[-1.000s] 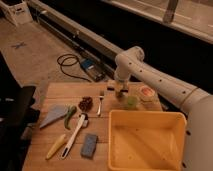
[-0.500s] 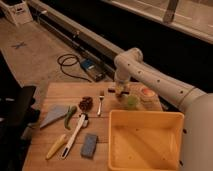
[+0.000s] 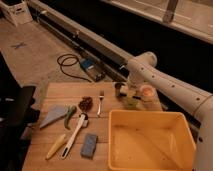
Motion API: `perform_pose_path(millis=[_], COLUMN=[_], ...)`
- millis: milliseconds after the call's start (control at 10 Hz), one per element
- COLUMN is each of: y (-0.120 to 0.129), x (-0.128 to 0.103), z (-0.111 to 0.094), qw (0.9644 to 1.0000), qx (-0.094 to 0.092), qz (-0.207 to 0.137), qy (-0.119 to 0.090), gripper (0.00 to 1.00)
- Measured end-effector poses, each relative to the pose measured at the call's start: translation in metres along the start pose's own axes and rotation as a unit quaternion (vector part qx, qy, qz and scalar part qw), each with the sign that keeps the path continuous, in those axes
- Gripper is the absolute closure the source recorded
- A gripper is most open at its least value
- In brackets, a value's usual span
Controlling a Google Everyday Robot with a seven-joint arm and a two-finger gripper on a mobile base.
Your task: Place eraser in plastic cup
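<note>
The plastic cup (image 3: 131,103) is small, pale green and translucent. It stands on the wooden table (image 3: 60,92) just behind the yellow bin. My gripper (image 3: 131,93) hangs straight down from the white arm, directly over the cup and close to its rim. The eraser does not show anywhere; I cannot tell whether it is in the gripper or in the cup.
A dark metallic cup (image 3: 119,89) stands left of the gripper and an orange-peach dish (image 3: 146,91) right of it. A fork (image 3: 101,102), a brown cone (image 3: 86,103), a white brush (image 3: 75,134), a blue-grey block (image 3: 90,145) and a large yellow bin (image 3: 150,142) lie nearer.
The gripper has shifted slightly right and down, settling over the pale-green cup. Nothing on the table has moved.
</note>
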Motion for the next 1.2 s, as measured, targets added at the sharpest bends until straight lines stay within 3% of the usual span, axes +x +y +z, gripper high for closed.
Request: perform_pose_path(millis=[300,500,900,1200], y=[0.006,0.008,0.014,0.011], x=[0.015,0.017,0.018,0.028], z=[0.008,0.013,0.028,0.032], qw=[0.9993,0.9988,0.9975,0.9964], qx=[-0.016,-0.027,-0.047,-0.048], qz=[0.033,0.040,0.052,0.070], qy=[0.006,0.006,0.005,0.006], gripper=[0.98,0.83,0.42,0.38])
